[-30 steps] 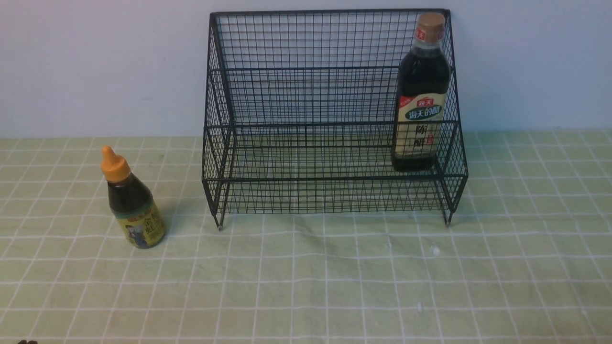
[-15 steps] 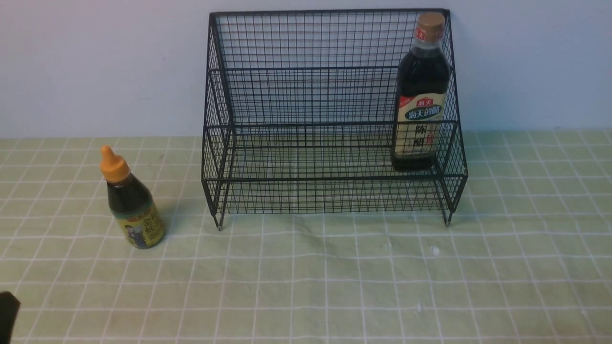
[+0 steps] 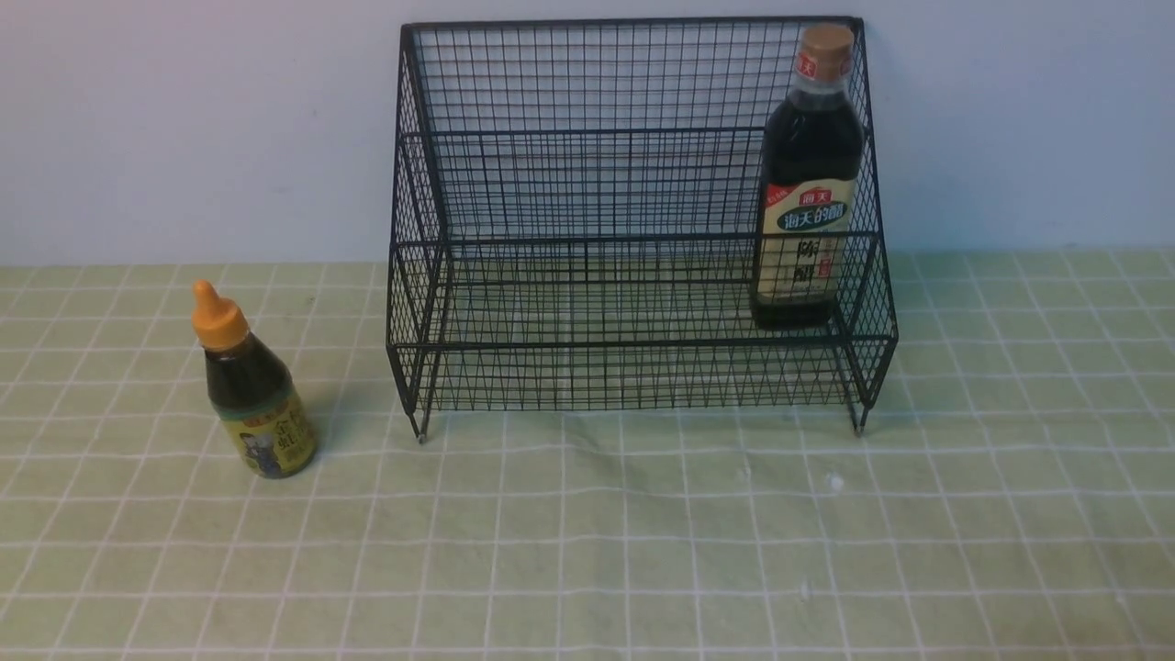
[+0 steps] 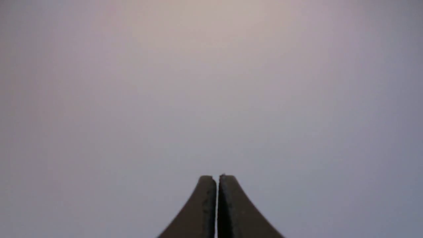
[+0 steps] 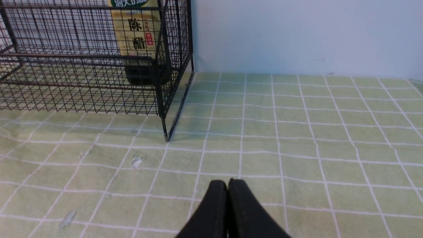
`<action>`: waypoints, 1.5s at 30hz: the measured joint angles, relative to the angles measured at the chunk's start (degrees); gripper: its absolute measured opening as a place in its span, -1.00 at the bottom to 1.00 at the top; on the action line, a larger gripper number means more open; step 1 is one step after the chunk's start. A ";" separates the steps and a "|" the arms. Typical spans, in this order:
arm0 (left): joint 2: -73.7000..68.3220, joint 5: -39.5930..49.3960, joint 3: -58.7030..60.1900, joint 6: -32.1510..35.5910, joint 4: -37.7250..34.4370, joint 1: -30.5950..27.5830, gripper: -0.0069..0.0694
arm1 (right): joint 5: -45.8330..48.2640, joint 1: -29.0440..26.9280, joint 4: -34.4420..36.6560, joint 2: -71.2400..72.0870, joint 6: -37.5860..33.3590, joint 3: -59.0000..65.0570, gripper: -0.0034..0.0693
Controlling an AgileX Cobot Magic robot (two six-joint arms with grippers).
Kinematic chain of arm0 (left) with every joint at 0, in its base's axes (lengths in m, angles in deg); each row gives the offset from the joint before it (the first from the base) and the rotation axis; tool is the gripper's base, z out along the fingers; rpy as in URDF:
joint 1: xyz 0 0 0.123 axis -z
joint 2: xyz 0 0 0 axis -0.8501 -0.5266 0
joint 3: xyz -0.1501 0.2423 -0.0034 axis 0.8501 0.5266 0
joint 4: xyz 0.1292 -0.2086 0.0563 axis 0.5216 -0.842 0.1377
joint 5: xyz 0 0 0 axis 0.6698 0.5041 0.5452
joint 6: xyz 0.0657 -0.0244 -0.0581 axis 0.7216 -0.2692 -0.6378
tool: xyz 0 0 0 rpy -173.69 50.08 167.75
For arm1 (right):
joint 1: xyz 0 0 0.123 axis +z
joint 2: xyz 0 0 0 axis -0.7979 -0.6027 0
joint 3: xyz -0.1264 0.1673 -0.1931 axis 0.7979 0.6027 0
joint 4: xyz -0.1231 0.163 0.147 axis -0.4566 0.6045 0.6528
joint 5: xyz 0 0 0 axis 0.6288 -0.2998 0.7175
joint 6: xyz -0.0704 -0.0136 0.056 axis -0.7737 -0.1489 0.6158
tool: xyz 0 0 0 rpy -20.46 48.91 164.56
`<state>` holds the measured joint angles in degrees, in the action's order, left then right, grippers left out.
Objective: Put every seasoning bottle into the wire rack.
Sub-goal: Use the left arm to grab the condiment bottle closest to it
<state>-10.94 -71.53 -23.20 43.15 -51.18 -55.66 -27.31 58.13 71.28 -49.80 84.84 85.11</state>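
Neither arm shows from the front. The left gripper [image 4: 217,180] is pinched closed on nothing, facing a pale blur. The right gripper [image 5: 227,183] is closed and empty too, above the checked cloth [image 5: 297,132]. The short bottle [image 3: 250,386] stands on the cloth, left of the wire rack [image 3: 597,184]. The tall bottle [image 3: 808,184] stands upright inside the rack's right end.

Tall bottle [image 3: 810,184] stands upright inside black wire rack [image 3: 587,229]; short bottle [image 3: 250,386] upright on cloth, outside

Green checked tablecloth [image 3: 643,551], pale wall [image 3: 184,119]
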 joint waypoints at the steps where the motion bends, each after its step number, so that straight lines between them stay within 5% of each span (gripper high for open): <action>1: -2.40 6.09 -3.25 1.33 0.14 0.00 -0.84 | 0.00 0.00 0.00 0.00 0.00 0.00 -0.94; 2: -2.95 7.31 -3.25 1.33 0.14 0.00 -0.84 | 0.00 0.00 0.00 0.00 0.00 0.00 -0.94; 4: -14.80 30.49 -14.02 3.80 0.49 0.00 -0.84 | 0.00 0.00 0.00 0.00 0.00 0.00 -0.94; 8: -31.31 52.41 -23.19 5.52 1.00 0.00 -0.84 | 0.00 0.00 0.00 0.00 0.00 0.00 -0.94; 17: -58.21 71.31 -34.86 8.13 9.33 0.00 -0.84 | 0.00 0.00 0.00 0.04 0.00 0.00 -0.94; 24: -65.60 70.20 -38.70 7.82 15.30 0.00 -0.84 | 0.00 0.00 0.00 0.04 0.00 0.00 -0.94; 33: -69.07 55.57 -39.08 8.77 17.10 0.00 -0.78 | 0.00 0.00 0.00 0.04 0.00 0.00 -0.94; 45: -77.86 41.91 -39.08 9.19 17.12 0.00 0.25 | 0.00 0.00 0.00 0.04 0.00 0.00 -0.94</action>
<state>-88.80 -29.61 -62.28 52.34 -34.06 -55.66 -27.31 58.13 71.28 -49.76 84.84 85.11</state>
